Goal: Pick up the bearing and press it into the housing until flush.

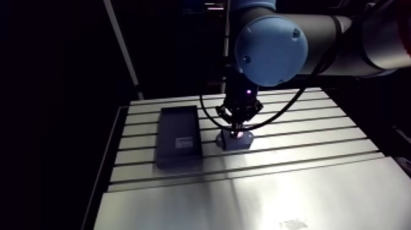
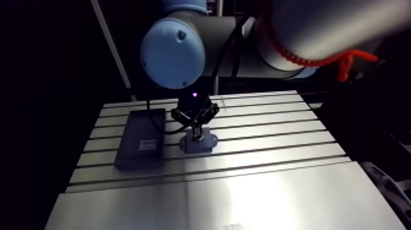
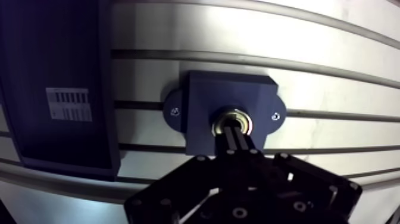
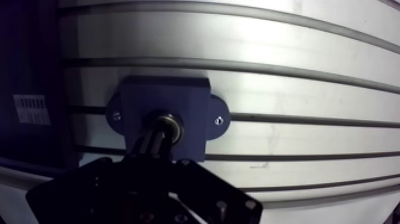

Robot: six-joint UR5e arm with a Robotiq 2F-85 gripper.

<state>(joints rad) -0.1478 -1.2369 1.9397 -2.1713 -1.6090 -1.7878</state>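
Observation:
A dark blue housing (image 3: 199, 110) with two mounting ears lies flat on the slotted table (image 3: 333, 77). The metal bearing (image 3: 230, 112) sits in its centre bore, its shiny ring showing around the hole. My gripper (image 3: 236, 132) stands straight over it, and its two fingers are shut together with the tips resting on the bearing's middle. Nothing is held between the fingers. In the arm view the gripper (image 1: 238, 127) comes down onto the housing (image 1: 227, 144) near the table's centre. How deep the bearing sits I cannot tell.
A long dark tray (image 1: 178, 136) with a white label lies beside the housing, close to it in the wrist view (image 3: 53, 89). A smooth plate (image 1: 257, 196) covers the table's near part. The table's side edge runs just beyond the tray.

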